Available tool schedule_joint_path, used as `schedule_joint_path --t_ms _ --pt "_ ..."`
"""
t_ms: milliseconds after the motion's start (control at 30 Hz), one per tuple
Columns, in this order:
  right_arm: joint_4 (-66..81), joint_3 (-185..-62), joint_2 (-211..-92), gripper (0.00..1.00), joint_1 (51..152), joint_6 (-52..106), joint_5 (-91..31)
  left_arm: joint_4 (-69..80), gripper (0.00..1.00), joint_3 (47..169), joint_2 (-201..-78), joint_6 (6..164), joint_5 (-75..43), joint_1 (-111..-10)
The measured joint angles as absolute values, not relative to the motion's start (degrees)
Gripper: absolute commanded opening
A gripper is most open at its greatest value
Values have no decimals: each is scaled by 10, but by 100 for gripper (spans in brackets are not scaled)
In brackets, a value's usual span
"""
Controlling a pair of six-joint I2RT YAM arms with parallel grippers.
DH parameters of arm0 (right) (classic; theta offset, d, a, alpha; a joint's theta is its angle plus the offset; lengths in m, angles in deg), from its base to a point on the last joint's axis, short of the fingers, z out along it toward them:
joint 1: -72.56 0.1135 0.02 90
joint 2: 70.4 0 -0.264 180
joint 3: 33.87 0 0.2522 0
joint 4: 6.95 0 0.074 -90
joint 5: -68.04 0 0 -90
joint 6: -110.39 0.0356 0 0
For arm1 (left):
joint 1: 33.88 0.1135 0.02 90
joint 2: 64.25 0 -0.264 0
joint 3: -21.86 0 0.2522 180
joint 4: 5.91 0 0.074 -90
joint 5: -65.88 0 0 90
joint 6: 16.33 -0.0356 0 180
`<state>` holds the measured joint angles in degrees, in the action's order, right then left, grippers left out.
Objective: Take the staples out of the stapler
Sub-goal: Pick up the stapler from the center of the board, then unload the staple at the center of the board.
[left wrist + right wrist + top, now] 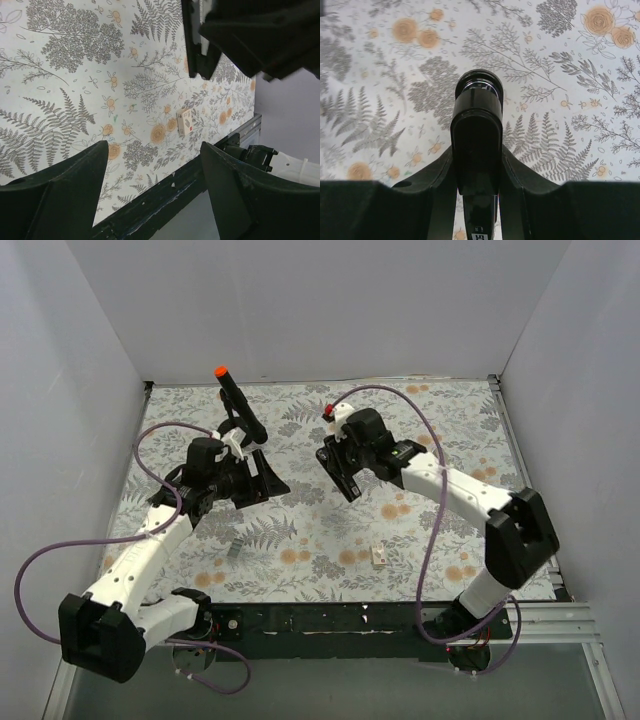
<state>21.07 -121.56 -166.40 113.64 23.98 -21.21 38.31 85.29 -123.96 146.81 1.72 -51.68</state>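
Stapler (476,135) is clamped in the R gripper (336,462). R wrist cam shows both fingers pressed against its black sides, the bar running straight out btwn them w/ its rounded end pointing away. It's held over mid-table, a bit right of centre, and looks lifted clear of the floral table (420,530) cover.

Near edge: a small white tag-like piece (185,121) w/ a red mark lies flat on the cover in front of the R arm. A small grey bit (232,548) lies in front of the L arm, too small to ID.

Next back, the L gripper (152,150) is spread wide w/ nothing btwn its fingers (65,190). It hovers just left of the stapler, facing it; the two grippers are close but apart. L wrist cam shows a pale strip along the stapler's inner face.

Farthest: a black stand (240,405) w/ an orange-tipped rod, rod leaning, behind the L gripper toward the back wall.
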Motion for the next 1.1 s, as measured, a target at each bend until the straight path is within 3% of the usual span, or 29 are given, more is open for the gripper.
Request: schedule_joint_path --t_ms 267,367,600,900,1100 --pt "174 -1107 -1508 1 1156 257 -284 305 74 863 -1304 1491 77 -517" --pt "168 -1105 -1503 1 1165 267 -303 262 73 863 -1313 1501 98 -517" --pt "167 -1109 -1504 1 1190 281 -320 178 52 855 -1332 1526 120 -517" --pt "156 -1110 -1504 1 1208 298 -317 163 51 847 -1346 1528 107 -518" --pt "155 -1118 -1519 1 1216 303 -315 155 41 839 -1365 1528 105 -524"
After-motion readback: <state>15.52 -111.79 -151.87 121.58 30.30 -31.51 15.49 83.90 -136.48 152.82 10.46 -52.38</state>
